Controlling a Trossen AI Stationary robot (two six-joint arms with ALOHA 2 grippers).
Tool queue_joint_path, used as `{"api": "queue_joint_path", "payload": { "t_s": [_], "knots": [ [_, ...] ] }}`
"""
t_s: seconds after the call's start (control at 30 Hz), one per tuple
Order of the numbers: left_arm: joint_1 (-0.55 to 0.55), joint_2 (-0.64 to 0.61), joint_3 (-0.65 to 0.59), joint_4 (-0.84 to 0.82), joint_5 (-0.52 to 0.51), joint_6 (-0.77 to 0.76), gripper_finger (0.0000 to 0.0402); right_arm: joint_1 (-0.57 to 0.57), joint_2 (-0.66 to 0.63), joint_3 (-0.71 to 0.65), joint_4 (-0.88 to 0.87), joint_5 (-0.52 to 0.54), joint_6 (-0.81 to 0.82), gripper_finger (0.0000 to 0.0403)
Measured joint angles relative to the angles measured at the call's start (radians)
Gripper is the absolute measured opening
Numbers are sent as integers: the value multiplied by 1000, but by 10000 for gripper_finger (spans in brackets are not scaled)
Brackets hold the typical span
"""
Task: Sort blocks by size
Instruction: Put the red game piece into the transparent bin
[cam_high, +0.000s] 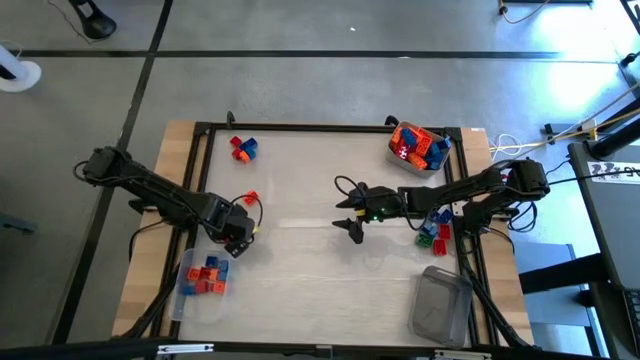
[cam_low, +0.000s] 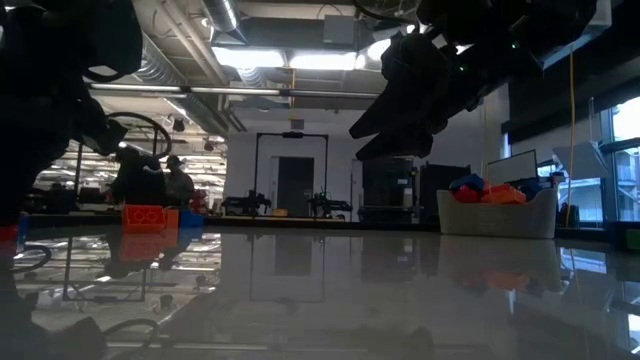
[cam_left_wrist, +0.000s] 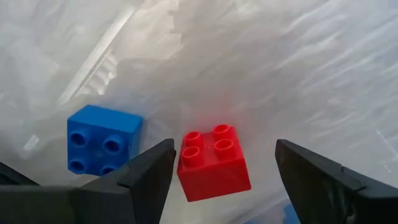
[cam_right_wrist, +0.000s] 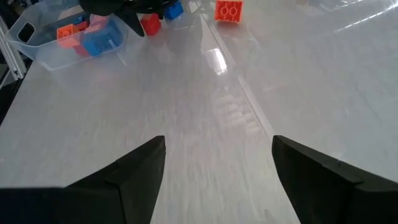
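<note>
I see the blocks in a few spots on my white table (cam_high: 320, 290). The biggest heap of blocks (cam_high: 418, 146) sits in a solid grey-white tub (cam_high: 396, 160) at the far right corner of the table. A second bunch of red, orange and blue blocks (cam_high: 206, 277) lies in a clear tub (cam_high: 182, 300) at the near left side of the table. A few red, blue and orange blocks lie loose near the far left corner of the table. One small red block (cam_high: 250, 197) lies on the table just beside my left arm. A few green, blue and red blocks (cam_high: 434, 230) sit by the right edge of the table, partly under my right arm. A second clear tub (cam_high: 442, 304) stands at the near right corner of the table. My left gripper (cam_left_wrist: 224, 180) hangs low over the left side of the table, by the near left tub, with its fingers (cam_left_wrist: 146, 177) apart. In my left wrist view a red block (cam_left_wrist: 212, 162) lies between those fingers, and I cannot tell if they touch it. A blue block (cam_left_wrist: 102, 138) lies just beside it. My right gripper (cam_high: 350, 212) reaches to the middle of the table with its fingers apart and nothing between them.
</note>
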Motion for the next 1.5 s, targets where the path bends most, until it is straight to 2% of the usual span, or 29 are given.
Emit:
{"api": "queue_joint_path", "payload": {
  "t_s": [0.17,0.5,0.73,1.13,1.3,1.5],
  "knots": [
    [0,0,0,-1,0,9,254,0,0,0,0,0,0,294],
    [0,0,0,-1,3,38,175,0,0,0,-1,-1,0,294],
    [0,-1,2,0,5,64,135,0,0,0,-1,-1,0,294],
    [0,-1,21,2,3,115,130,0,0,0,-1,-1,0,294],
    [0,-2,92,-31,3,140,132,0,0,0,-1,-1,0,294],
    [-9,-2,237,-127,1,140,132,0,0,0,-23,-1,-19,294]
  ]
}}
